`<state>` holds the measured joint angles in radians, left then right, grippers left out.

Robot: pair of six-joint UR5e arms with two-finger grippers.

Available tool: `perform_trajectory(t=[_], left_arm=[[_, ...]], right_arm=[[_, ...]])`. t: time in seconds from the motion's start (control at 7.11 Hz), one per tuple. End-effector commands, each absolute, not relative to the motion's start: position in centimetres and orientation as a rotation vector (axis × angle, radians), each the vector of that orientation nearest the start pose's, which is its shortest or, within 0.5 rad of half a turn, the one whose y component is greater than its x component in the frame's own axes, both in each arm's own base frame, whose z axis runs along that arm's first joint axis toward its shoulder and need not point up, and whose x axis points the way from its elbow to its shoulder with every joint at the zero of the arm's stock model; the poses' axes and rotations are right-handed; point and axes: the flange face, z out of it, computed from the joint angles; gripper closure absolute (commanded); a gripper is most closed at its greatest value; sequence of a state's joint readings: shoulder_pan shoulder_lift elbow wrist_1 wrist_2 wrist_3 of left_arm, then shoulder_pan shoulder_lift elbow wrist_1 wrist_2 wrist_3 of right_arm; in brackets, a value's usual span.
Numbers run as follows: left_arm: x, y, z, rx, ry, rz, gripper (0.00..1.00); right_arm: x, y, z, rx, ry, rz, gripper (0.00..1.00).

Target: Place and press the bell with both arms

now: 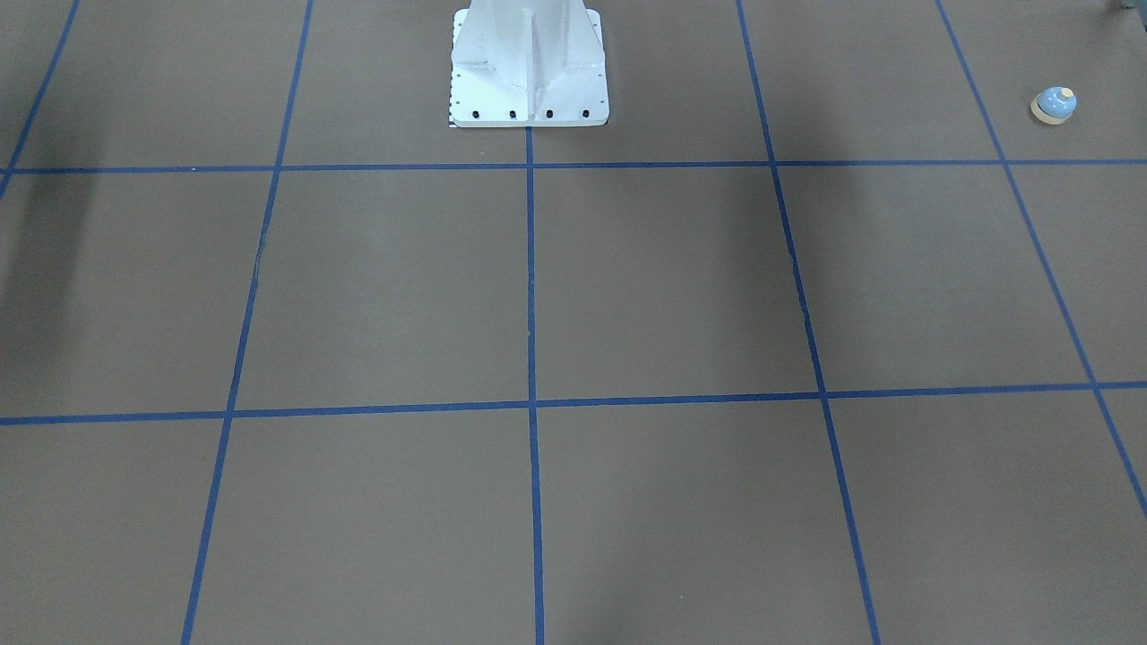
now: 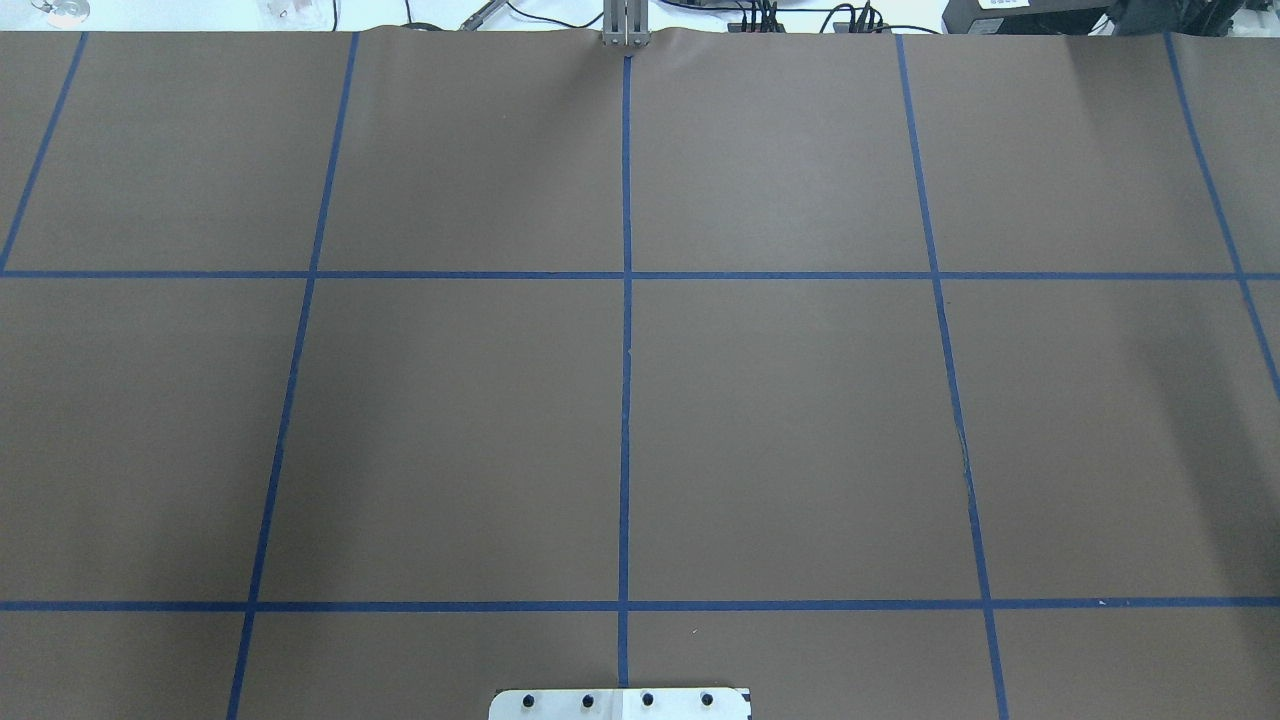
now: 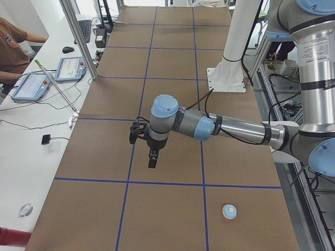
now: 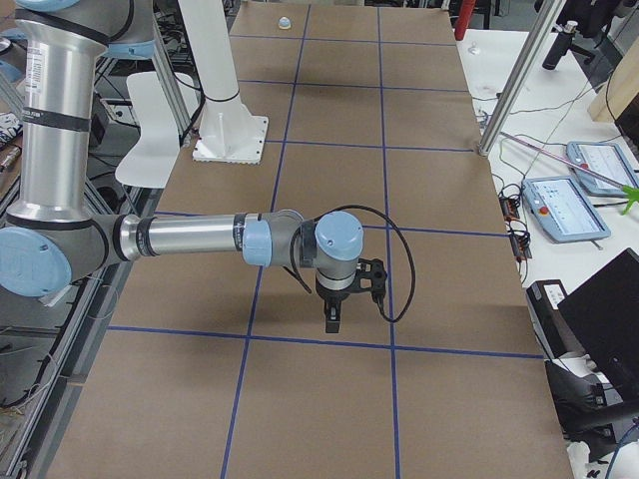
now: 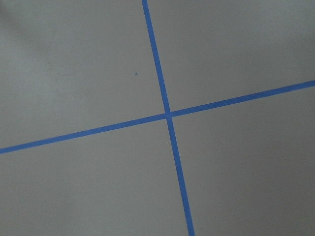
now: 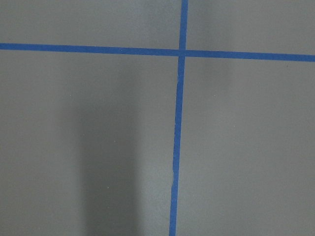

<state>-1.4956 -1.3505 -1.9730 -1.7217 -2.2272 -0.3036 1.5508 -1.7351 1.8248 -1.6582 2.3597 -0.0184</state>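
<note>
The light-blue bell point(image 1: 1053, 105) with a cream button stands upright on the brown table, near the end on my left side. It also shows in the exterior left view point(image 3: 229, 211) and, far and small, in the exterior right view point(image 4: 284, 21). My left gripper point(image 3: 153, 161) hangs pointing down above the table, well away from the bell, toward the operators' side. My right gripper point(image 4: 332, 321) hangs pointing down over the other end of the table. Both show only in the side views, and both are open. The wrist views show only table and blue tape.
The white pedestal base point(image 1: 529, 67) stands at the robot's edge of the table. Blue tape lines point(image 2: 626, 400) divide the table point(image 2: 800, 420) into squares. A side bench with tablets point(image 3: 73, 68) and a seated person point(image 3: 13, 47) runs along the operators' side.
</note>
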Motion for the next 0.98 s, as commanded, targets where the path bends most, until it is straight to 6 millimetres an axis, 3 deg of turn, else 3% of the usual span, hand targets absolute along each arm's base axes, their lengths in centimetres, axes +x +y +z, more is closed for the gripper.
perform_trajectory(t=[0.0,0.28,0.42,0.56,0.84], left_arm=[[-2.8,-36.3,51.0,0.151,0.706,-0.200,0.00],[-2.5,-32.0,45.0,0.070,0.612,-0.224,0.00],[-1.5,-30.6,42.1,0.025,0.596,-0.273,0.00],[1.2,-30.3,40.8,-0.017,0.581,-0.322,0.00],[4.1,-30.2,40.9,-0.067,0.522,-0.440,0.00]], right_arm=[[5.4,-41.9,61.9,-0.003,-0.790,-0.035,0.00],[5.4,-41.5,62.3,-0.012,-0.790,-0.031,0.00],[5.4,-41.5,62.3,-0.012,-0.790,-0.031,0.00],[5.4,-41.5,62.3,-0.012,-0.790,-0.031,0.00],[5.4,-41.5,62.3,-0.014,-0.790,-0.031,0.00]])
